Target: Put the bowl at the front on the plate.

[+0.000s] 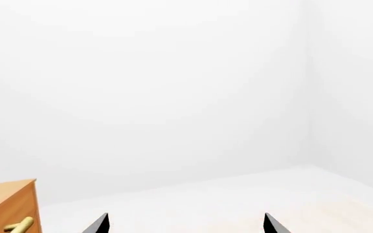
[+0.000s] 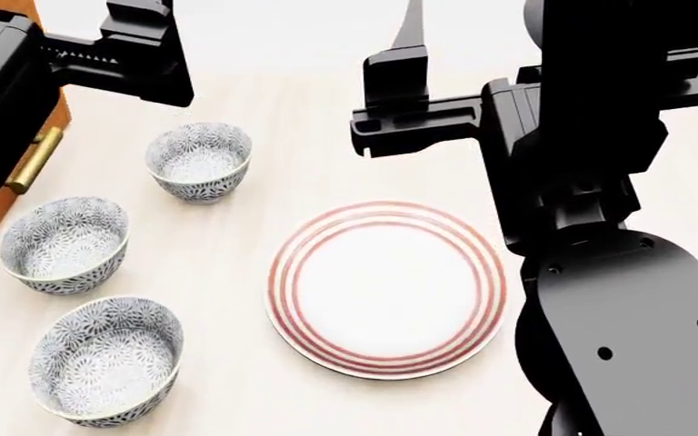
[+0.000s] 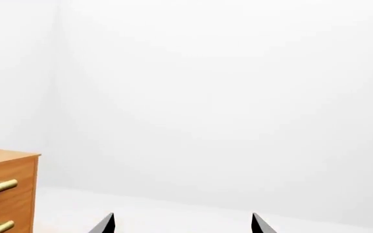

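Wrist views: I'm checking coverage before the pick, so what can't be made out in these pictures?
- Both wrist views face white walls: bowls and plate absent.
- left gripper and right gripper: only fingertips show, the rest cut by the frame edge.
- Head view: the right arm hides the table to the right of the plate; the nearest bowl sits near the bottom edge.

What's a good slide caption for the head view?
Three patterned bowls left of an empty plate, both arms raised.

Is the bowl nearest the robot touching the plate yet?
Apart. The head view shows bare table between the bowl and the plate; the bowl sits on the table, off the plate's rim.
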`<state>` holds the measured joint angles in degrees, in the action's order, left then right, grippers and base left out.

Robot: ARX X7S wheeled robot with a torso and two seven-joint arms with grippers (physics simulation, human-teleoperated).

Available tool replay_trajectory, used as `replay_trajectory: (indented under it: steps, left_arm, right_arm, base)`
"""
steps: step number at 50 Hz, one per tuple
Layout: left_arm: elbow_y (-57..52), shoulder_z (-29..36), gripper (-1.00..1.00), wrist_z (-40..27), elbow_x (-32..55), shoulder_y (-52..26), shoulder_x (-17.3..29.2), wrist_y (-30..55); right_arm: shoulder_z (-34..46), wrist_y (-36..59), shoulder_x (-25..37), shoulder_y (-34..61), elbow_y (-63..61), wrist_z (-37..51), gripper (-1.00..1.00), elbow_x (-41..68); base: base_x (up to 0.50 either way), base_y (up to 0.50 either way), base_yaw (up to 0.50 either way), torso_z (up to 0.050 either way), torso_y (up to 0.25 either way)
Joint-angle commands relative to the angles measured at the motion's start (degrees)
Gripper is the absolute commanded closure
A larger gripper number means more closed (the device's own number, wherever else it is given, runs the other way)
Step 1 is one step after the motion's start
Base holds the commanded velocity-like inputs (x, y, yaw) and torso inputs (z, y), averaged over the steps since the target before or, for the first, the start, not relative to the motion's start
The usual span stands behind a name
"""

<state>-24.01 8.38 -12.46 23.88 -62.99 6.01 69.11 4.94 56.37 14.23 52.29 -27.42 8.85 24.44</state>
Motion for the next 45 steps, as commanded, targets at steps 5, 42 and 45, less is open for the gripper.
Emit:
replay_trajectory:
  steps: [5,42,45]
  left_arm:
    - [0.3,0.3,-1.00,-0.6,0.7,0.4,0.5,-0.7]
    - [0.6,0.3,-1.00,-2.3,2.7,0.4,1.2,-0.7]
    - [0.6,0.4,-1.00,-2.4,2.9,0.5,1.2,-0.9]
  right_arm:
    - [0.3,-0.3,0.2,0.0,0.2,0.3,-1.00,0.3]
    - [0.5,-1.2,0.5,0.0,0.3,0.8,-1.00,1.4]
    - [0.6,-1.1,0.6,0.1,0.2,0.8,-1.00,1.4]
  base:
    - [0.25,0.00,0.00,0.000,0.000]
    - [0.19,0.00,0.00,0.000,0.000]
    - [0.00,0.00,0.00,0.000,0.000]
